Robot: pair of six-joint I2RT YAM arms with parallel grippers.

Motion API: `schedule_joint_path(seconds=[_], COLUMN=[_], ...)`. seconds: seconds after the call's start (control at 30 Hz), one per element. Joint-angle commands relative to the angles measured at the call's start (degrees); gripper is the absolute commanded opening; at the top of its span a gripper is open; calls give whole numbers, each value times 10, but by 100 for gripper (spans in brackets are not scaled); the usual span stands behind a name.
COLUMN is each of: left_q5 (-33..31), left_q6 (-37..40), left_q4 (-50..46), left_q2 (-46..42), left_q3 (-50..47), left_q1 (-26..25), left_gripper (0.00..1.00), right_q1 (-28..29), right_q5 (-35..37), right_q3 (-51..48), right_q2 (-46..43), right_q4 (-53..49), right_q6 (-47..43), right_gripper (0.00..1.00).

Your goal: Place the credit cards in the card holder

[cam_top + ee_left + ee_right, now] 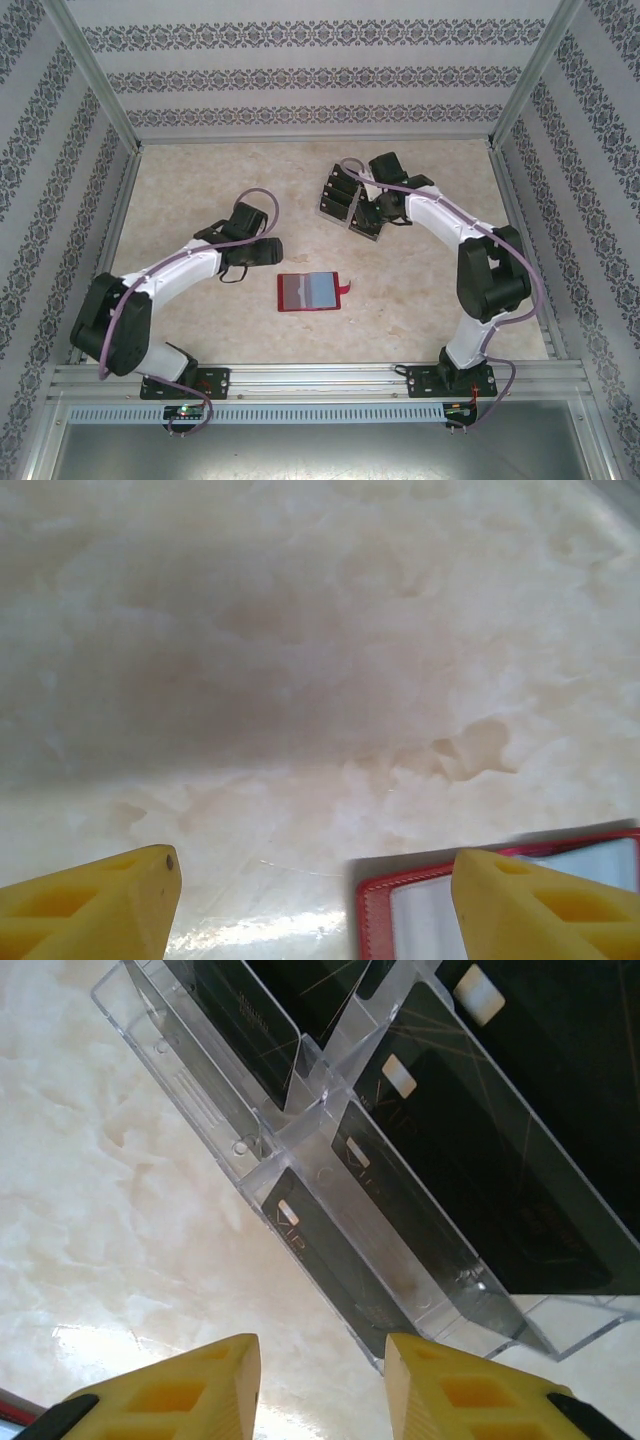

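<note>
The card holder [309, 292], a red wallet, lies open on the table with its grey-blue inside up and its snap tab [347, 290] on the right. Its red corner [385, 910] sits under my left gripper [310, 880], whose yellow fingers [100, 900] stand wide open with nothing between them. In the top view that left gripper [268, 250] hovers just left of and behind the wallet. Several black credit cards [330, 1250] stand in a clear slotted stand [300, 1110]. My right gripper [320, 1355] is open and empty, its tips just short of the stand's nearest slot.
The clear stand [340, 197] sits at the back middle of the marble-look table [200, 190], with the right gripper [366, 224] beside it. Patterned walls and metal rails [300, 375] close in the table on all sides.
</note>
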Motion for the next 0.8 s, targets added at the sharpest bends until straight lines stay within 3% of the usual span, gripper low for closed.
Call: schedule_joint_path(seconds=[0.0,0.23,0.77], left_q5=[16,27,29], left_q6=[-14,-48,-58], left_q4=[-8,8,11], left_q2=[-37,-82,-102], left_q3=[-14,-44,-49], left_q1=[7,9,9], left_gripper=[73,73,74], right_q1=[8,34,53], right_q5=[36,112,170], right_q3=[20,28,57], right_q2=[16,48,103], right_q4=[-10,5,-8], right_q6=[-42,-69,-98], right_gripper=[38,38,35])
